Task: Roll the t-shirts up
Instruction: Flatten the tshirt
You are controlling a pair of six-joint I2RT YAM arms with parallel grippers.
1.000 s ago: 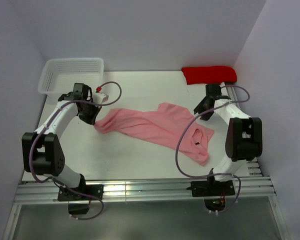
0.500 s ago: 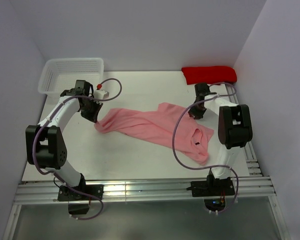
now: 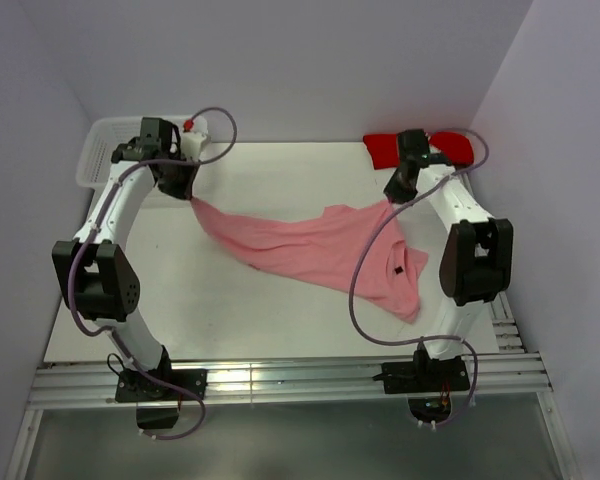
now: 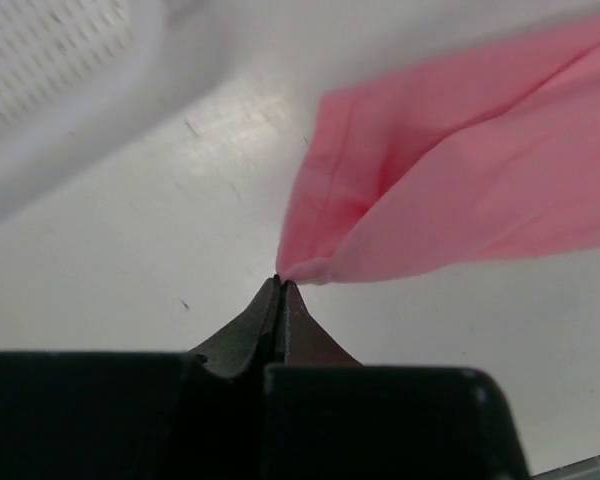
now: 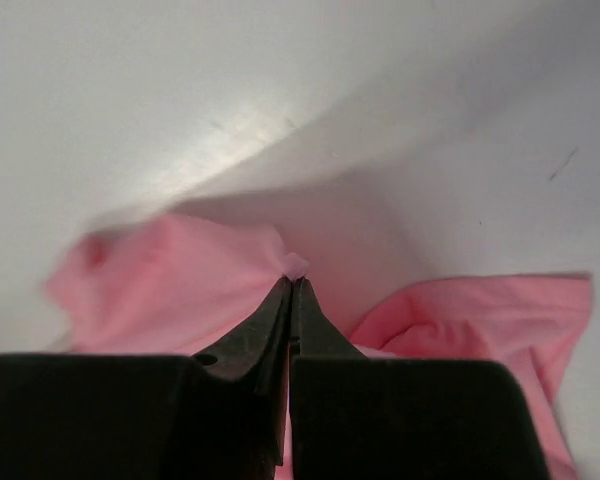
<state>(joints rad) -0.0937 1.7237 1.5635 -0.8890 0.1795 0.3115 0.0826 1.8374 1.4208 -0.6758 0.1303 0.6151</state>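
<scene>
A: The soft pink cloth t-shirt [image 3: 320, 250] looks matt and creased. And the white table [image 3: 280, 320]?
B: Smooth, with a faint sheen. At ten o'clock there's a white perforated basket [image 3: 90, 165], probably plastic.

You had a white table [image 3: 280, 330] boxed in by three plain pale-lavender walls: back wall [image 3: 300, 60] at 12 o'clock, left wall [image 3: 20, 220] at 9, right wall [image 3: 570, 200] at 3. No windows showed. Light was even and soft, with a faint glare patch on the tabletop in the left wrist view [image 4: 230, 125]. Aluminium rails [image 3: 280, 385] ran along the table's 6 o'clock edge, with a grey strip [image 3: 300, 445] below them. A white mesh basket [image 3: 98, 160] sat at 10 o'clock and a red cloth [image 3: 378, 150] at 1 o'clock, against the back wall.
</scene>
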